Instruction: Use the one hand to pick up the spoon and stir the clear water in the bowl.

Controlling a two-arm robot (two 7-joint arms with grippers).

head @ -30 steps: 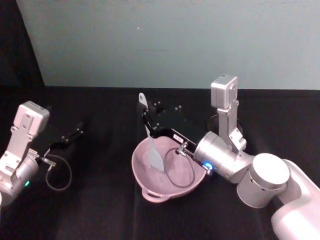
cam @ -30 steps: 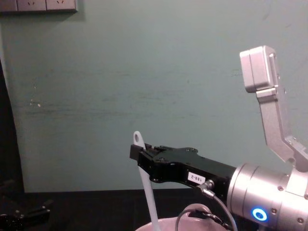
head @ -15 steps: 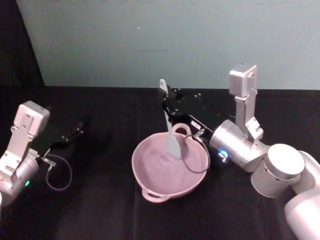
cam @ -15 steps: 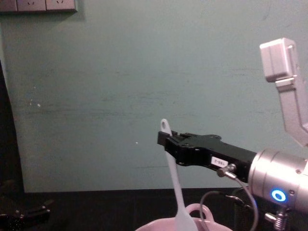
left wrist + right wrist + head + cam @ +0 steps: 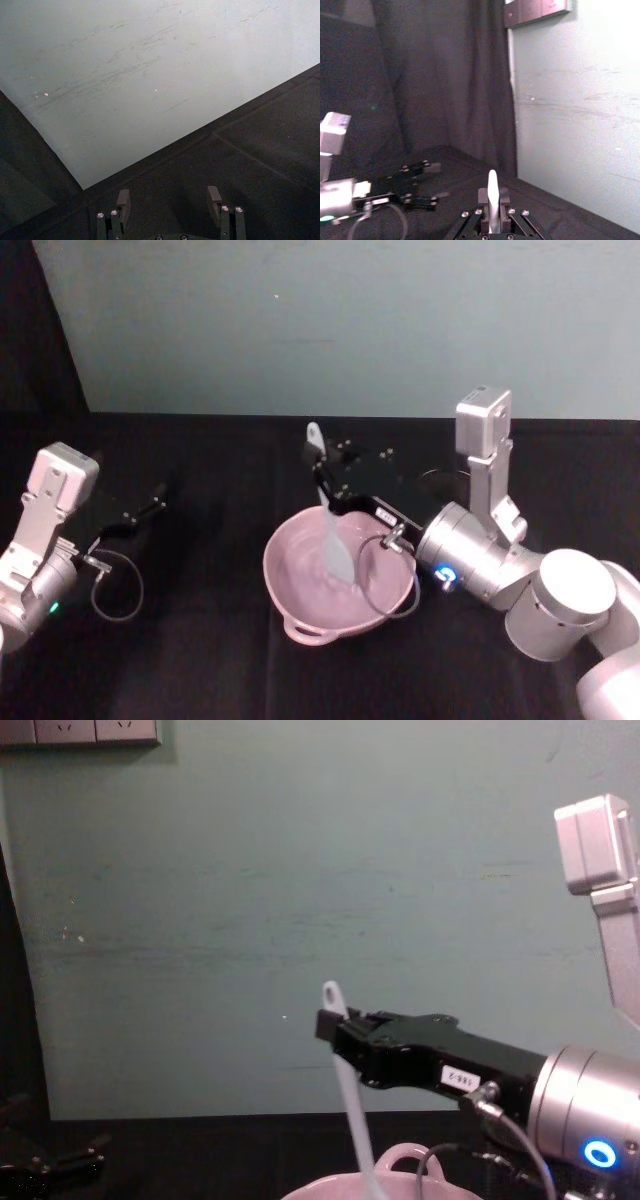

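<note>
Step in hand: stirring. Nearest you, the bowl (image 5: 275, 552) sits on the black cloth surface (image 5: 200, 650). It is pale pink, smooth and round, with a small loop handle on its near rim. The spoon (image 5: 331, 532) stands almost upright in it. Its flat rectangular blade is down inside the bowl, and its slim white plastic handle rises to a holed end. The right hand (image 5: 327, 490), black and hard-cased with a white label, pinches the handle just below that hole. Judge the next move as a slow circular sweep: hold the blade low and off the wall of the bowl, since a light bowl may slide on cloth. Farther left, the left hand (image 5: 143, 512) lies parked low over the surface, its fingers (image 5: 123, 200) spread and empty. Behind is a matt teal wall (image 5: 300, 330).
</note>
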